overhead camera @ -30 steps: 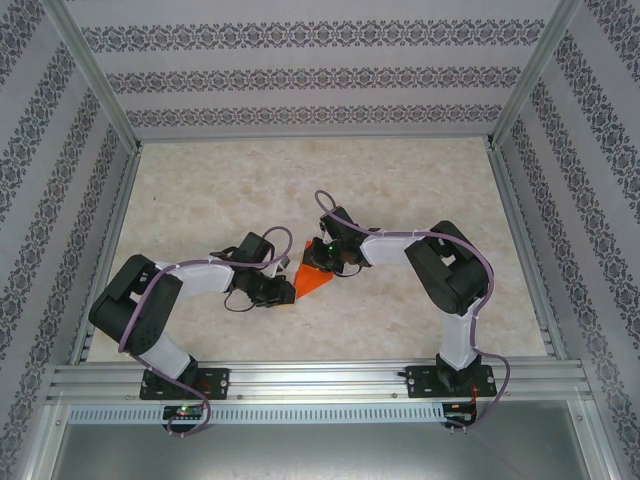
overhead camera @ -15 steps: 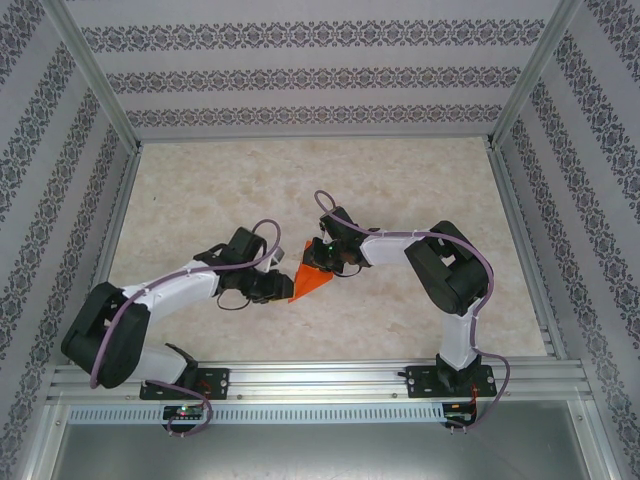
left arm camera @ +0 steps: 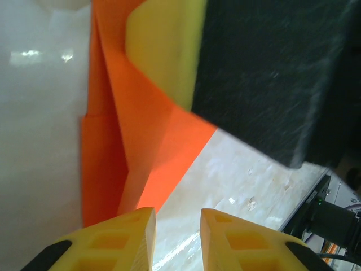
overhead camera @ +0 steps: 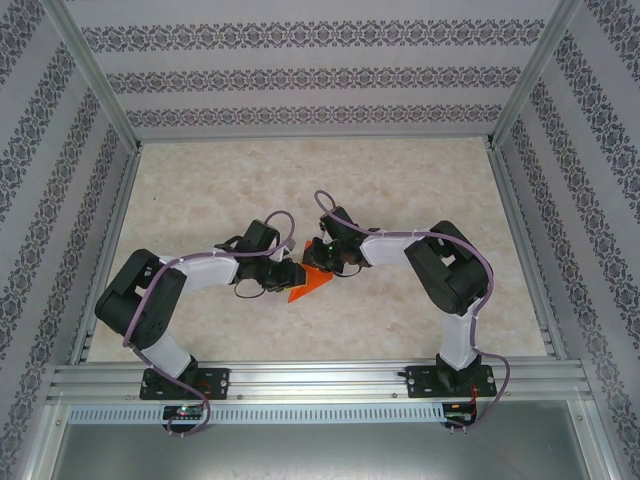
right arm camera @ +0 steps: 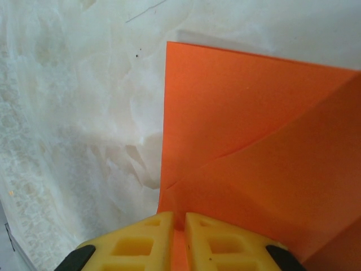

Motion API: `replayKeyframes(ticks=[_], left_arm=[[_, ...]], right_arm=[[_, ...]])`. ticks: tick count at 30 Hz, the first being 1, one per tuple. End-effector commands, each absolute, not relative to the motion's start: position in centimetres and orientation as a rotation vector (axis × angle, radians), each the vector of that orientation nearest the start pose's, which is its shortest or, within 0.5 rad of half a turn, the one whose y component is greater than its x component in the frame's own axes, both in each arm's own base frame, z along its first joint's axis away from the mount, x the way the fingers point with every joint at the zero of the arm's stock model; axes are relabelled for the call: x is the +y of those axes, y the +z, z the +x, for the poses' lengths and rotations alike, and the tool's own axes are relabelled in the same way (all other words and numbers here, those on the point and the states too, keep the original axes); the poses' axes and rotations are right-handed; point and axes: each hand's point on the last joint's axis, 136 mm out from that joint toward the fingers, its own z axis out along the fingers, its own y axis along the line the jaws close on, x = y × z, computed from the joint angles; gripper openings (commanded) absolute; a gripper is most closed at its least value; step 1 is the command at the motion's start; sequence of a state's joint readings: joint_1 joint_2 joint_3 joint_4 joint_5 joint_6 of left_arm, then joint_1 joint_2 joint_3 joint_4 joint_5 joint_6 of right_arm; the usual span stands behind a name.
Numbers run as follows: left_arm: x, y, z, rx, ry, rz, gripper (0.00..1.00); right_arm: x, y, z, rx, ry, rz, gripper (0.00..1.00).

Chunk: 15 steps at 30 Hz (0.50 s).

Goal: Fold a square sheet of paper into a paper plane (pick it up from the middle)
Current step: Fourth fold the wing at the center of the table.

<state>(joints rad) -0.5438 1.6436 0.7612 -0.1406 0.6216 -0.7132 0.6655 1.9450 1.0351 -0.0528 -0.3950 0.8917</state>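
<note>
Two arms reach in to the middle of the table [overhead camera: 400,190], and their pincers meet over the orange paper [overhead camera: 309,285]. From above we see the paper as a small pointed patch between them, already partly folded. The left pincer [overhead camera: 290,272] is at its left side and the right pincer [overhead camera: 320,262] at its far right side.

From the right wrist we see the paper [right arm camera: 248,141] spread over the pale table, with one straight edge on the left and slanting creases where one layer overlaps another. The right pincer [right arm camera: 179,217] is nearly closed, with a thin strip of orange running into the slit between its yellow fingers, so it holds the paper by that edge. We cannot tell whether the paper lies quite flat.

From the left wrist we see the left pincer [left arm camera: 177,217] narrowly parted, with bare table showing in the gap and nothing held. The folded paper [left arm camera: 113,147] lies just ahead of its left finger. At the top of that view, a yellow finger [left arm camera: 163,45] of the right pincer rests against the paper.
</note>
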Motion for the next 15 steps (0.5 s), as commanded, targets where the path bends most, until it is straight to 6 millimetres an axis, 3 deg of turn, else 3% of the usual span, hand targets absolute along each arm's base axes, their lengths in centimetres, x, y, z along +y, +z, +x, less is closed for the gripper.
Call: replayKeyframes(ticks=[1, 6, 9, 15], left_arm=[[-27.8, 4.8, 26.7, 2.767, -1.243, 0.044, 0.29], [-26.0, 1.0, 25.4, 2.894, -1.091, 0.027, 0.25], [-24.4, -1.1, 24.4, 2.973, -0.964, -0.010, 0.15], [-22.0, -3.3, 22.3, 3.067, -0.818, -0.036, 0.07]], right_arm=[[29.6, -4.5, 29.2, 2.954, 0.776, 0.224, 0.16], [30.0, -3.9, 29.5, 2.938, 0.808, 0.224, 0.16], [30.5, -3.0, 30.0, 2.915, 0.853, 0.213, 0.16], [31.0, 0.9, 32.2, 2.803, 0.947, 0.182, 0.17]])
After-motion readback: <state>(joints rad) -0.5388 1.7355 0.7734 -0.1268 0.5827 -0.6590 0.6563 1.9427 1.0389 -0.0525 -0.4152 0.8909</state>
